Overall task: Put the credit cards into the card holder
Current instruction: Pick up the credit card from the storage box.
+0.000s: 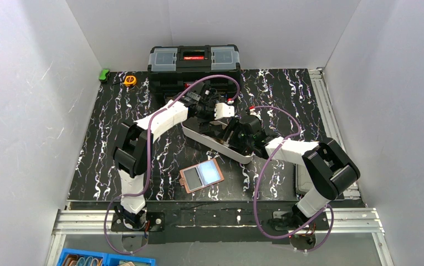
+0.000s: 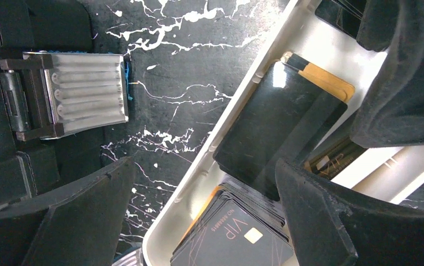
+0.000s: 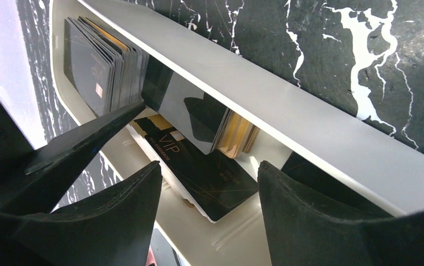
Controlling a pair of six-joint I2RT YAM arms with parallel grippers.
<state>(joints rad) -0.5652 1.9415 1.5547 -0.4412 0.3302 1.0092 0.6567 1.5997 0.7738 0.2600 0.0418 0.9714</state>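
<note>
The tan-pink card holder (image 1: pixel 188 178) lies open on the table in front of the tray, a pale blue-grey card (image 1: pixel 208 173) on its inside. Dark and yellow-orange credit cards (image 2: pixel 237 233) fill the long white tray (image 1: pixel 244 157). My left gripper (image 2: pixel 204 194) hangs open over the tray's end, straddling its rim above a stack of dark VIP cards. My right gripper (image 3: pixel 209 183) is open inside the tray. A dark VIP card (image 3: pixel 198 172) lies tilted between its fingers, touched by neither. Both grippers meet over the tray in the top view, left (image 1: pixel 216 119) and right (image 1: pixel 236 136).
A black toolbox (image 1: pixel 194 61) stands at the back, its latch (image 2: pixel 82 94) close to my left gripper. A yellow tape measure (image 1: pixel 130 80) and a green object (image 1: pixel 105 75) lie back left. More cards stand on edge (image 3: pixel 101 66) in the tray. A blue bin (image 1: pixel 104 259) sits below the table edge.
</note>
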